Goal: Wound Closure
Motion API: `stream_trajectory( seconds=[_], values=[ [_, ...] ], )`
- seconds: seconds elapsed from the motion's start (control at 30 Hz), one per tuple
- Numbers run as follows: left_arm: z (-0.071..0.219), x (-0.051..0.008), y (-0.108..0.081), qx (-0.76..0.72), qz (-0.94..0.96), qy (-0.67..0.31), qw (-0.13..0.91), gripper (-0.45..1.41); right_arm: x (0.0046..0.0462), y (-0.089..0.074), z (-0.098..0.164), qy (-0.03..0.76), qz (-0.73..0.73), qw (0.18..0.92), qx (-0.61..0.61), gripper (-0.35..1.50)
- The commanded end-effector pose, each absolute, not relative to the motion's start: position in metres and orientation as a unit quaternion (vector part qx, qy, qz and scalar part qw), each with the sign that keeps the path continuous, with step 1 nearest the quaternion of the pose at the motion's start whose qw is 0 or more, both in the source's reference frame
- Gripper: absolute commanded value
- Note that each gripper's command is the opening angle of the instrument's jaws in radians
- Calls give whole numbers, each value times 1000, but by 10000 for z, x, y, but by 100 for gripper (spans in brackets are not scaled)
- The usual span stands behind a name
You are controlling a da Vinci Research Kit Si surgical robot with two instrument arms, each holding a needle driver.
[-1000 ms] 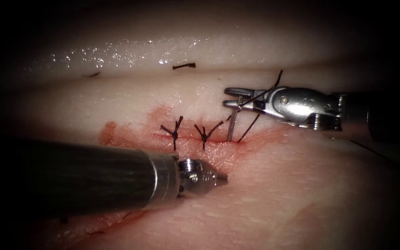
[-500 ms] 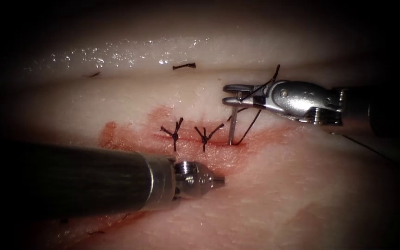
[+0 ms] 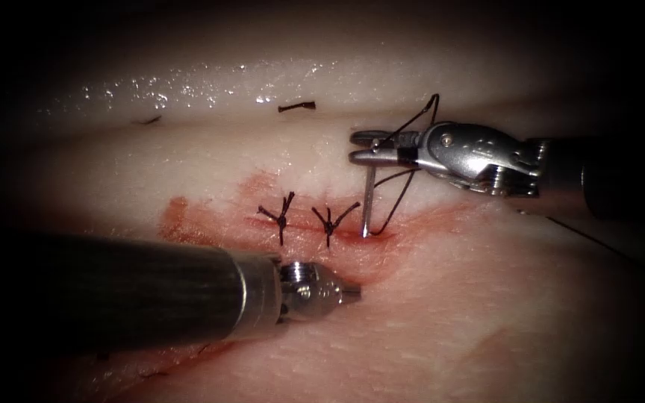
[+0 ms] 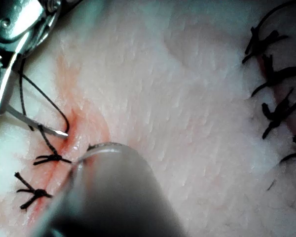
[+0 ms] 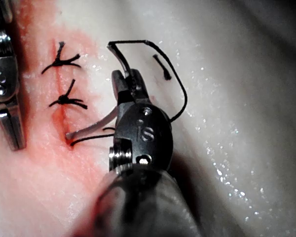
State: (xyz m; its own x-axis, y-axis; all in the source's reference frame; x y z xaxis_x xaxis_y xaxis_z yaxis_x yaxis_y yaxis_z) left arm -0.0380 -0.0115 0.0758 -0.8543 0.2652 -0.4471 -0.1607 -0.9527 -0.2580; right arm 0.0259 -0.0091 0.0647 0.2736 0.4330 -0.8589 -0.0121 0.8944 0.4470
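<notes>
- Nearest, the left tool (image 3: 341, 292) hovers just in front of the cut (image 3: 315, 227), its jaws closed together and holding nothing.
- On the cut sit two dark knotted stitches (image 3: 328, 220), in a patch of red fluid (image 3: 210, 216) on the pale tissue (image 3: 449, 313).
- At the cut's right end the slim, silvery curved needle (image 3: 367, 205) stands steeply, its point at the cut's edge, clear of the tissue in the left wrist view.
- Beyond the cut, the right tool (image 3: 371, 149) clamps the needle near its rear end; black thread (image 3: 401, 198) loops over its jaws and down to the cut.
- Farthest back lies a cut thread end (image 3: 296, 107).
</notes>
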Motion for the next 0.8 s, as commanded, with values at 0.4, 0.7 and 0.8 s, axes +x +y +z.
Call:
stream_trajectory(
  seconds=[0.4,0.7,0.8],
  values=[
    [770,-377,-114,-247,956,-108,115,2,269,-104,655,544,211,767,268,-35],
    [769,-373,-113,-248,956,-110,113,2,267,-123,660,510,265,754,319,-35],
    [767,-369,-112,-249,956,-111,112,2,267,-133,657,503,281,749,328,-35]
  ],
)
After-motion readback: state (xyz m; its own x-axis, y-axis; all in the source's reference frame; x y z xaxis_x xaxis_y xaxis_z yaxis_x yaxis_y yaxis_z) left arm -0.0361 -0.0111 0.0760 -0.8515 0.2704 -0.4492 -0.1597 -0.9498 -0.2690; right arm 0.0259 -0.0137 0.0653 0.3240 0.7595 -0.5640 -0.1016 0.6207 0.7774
